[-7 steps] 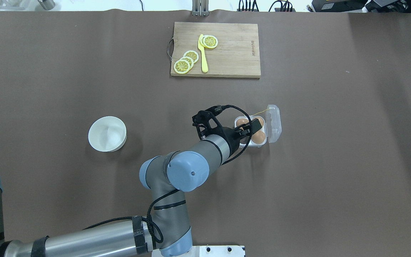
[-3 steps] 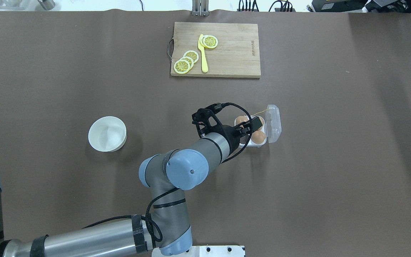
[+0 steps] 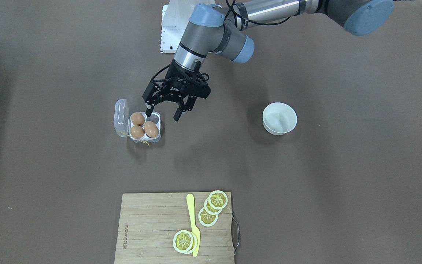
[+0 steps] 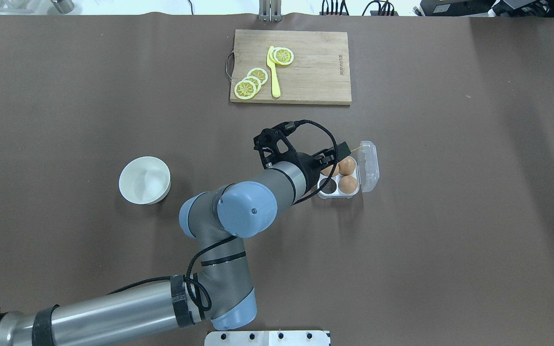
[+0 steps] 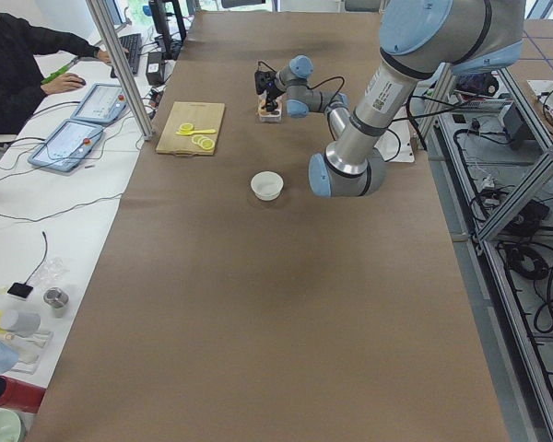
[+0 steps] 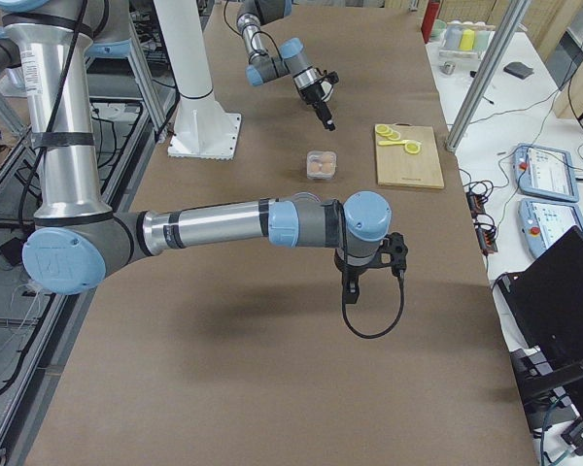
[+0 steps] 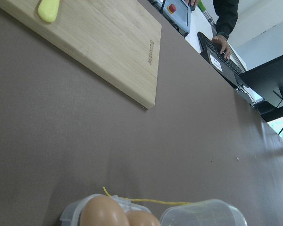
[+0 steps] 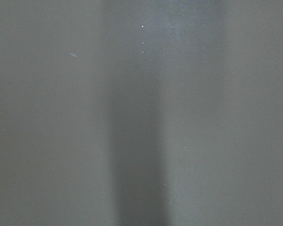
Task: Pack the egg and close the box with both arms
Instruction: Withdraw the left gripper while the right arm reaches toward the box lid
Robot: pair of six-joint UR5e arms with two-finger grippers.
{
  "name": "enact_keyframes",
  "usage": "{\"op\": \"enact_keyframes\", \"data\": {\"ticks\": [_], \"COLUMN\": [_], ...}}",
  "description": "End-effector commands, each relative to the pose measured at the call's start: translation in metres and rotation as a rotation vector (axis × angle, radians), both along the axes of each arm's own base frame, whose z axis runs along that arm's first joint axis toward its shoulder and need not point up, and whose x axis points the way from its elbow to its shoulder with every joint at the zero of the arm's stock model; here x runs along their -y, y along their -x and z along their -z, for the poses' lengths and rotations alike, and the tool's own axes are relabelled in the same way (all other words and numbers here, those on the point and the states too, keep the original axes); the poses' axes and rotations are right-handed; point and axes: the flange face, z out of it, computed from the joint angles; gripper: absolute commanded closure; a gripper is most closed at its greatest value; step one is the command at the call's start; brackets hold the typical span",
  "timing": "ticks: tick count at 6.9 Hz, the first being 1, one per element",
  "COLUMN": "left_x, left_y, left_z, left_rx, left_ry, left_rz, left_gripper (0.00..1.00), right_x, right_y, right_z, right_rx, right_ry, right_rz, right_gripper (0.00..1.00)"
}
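Observation:
The clear egg box (image 4: 329,187) lies open on the brown table, its lid (image 4: 369,166) folded out to the right. Three tan eggs sit in its cells: one (image 4: 347,166), one (image 4: 348,183) and one partly behind the gripper. In the front view the eggs (image 3: 151,129) show clearly and the cell nearest the robot (image 3: 155,117) is empty. My left gripper (image 3: 162,113) hovers open and empty above the box's far edge. The left wrist view shows two eggs (image 7: 104,213) and the yellow string (image 7: 146,201). My right gripper (image 6: 351,288) shows only in the right side view; it is empty, but I cannot tell whether it is open or closed.
A white bowl (image 4: 144,180) stands left of the left arm. A wooden cutting board (image 4: 290,67) with lemon slices and a yellow knife lies at the far side. A person sits at a desk beyond the table (image 5: 18,46).
The left gripper has moved off the box's middle, up and toward the far side. The eggs it covered now show. The box and eggs have not moved.

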Motion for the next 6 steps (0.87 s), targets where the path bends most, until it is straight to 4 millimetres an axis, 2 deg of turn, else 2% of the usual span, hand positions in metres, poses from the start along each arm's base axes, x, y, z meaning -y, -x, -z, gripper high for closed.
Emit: {"op": "enact_keyframes", "data": {"ticks": [1,2,3,5,6], "left_x": [0.014,0.023,0.034,0.072,0.069], "left_y": [0.090,0.117,0.145,0.207,0.219], "left_z": [-0.007,-0.004,-0.004,-0.011,-0.032], "left_rx": [0.044,0.063,0.078,0.136,0.190], "left_ry": [0.075,0.113,0.149,0.236,0.234], "left_rz": [-0.063,-0.081,-0.090,-0.126,-0.141], "left_gripper": [0.02,0.02,0.02,0.02,0.02], "right_x": [0.007,0.007,0.004,-0.009,-0.008], "right_y": [0.059,0.098,0.131,0.209,0.255], "right_z": [0.029,0.046,0.065,0.095,0.125], "right_rx": [0.088,0.121,0.168,0.224,0.238], "right_ry": [0.010,0.027,0.061,0.059,0.070], "right_rz": [-0.053,-0.071,-0.104,-0.100,-0.089], "right_gripper": [0.08,0.12,0.25,0.78,0.99]}}
